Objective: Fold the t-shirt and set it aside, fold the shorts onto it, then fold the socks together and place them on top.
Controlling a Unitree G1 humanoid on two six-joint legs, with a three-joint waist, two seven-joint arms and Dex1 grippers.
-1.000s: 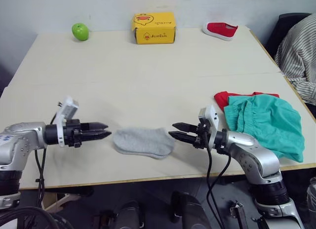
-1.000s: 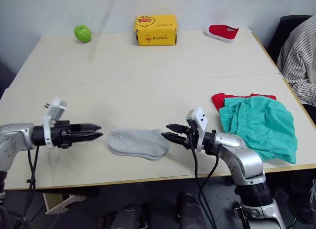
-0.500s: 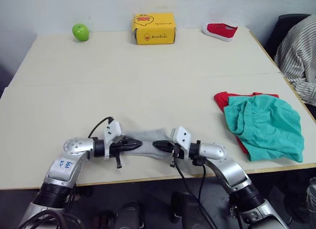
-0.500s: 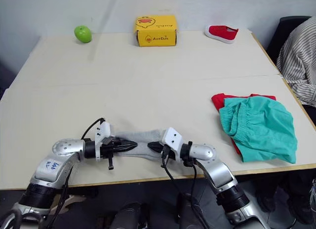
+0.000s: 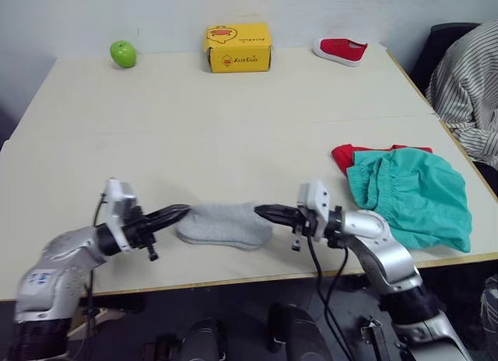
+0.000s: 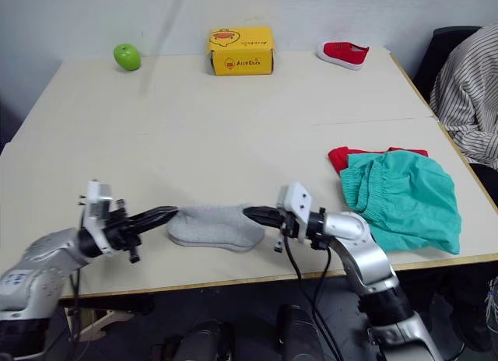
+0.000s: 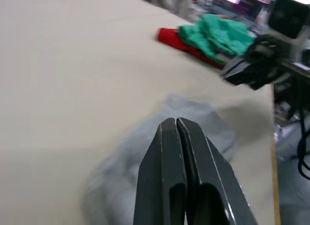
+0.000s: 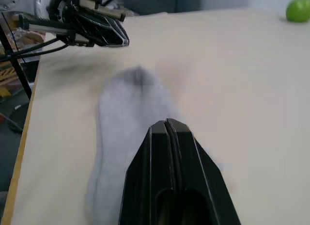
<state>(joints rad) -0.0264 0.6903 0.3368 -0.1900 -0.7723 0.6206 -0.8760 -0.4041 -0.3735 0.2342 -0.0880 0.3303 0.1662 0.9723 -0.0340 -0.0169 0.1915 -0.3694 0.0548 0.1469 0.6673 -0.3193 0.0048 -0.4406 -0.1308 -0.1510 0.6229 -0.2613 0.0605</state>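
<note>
The grey socks [image 5: 224, 225] lie flat near the front edge of the table [image 5: 233, 120]. The left end effector [image 5: 173, 215], fingers pressed together, points at their left end. The right end effector [image 5: 264, 213], also closed and holding nothing, hovers above their right end. The teal shorts [image 5: 412, 194] lie on the red t-shirt [image 5: 346, 155] at the table's right.
</note>
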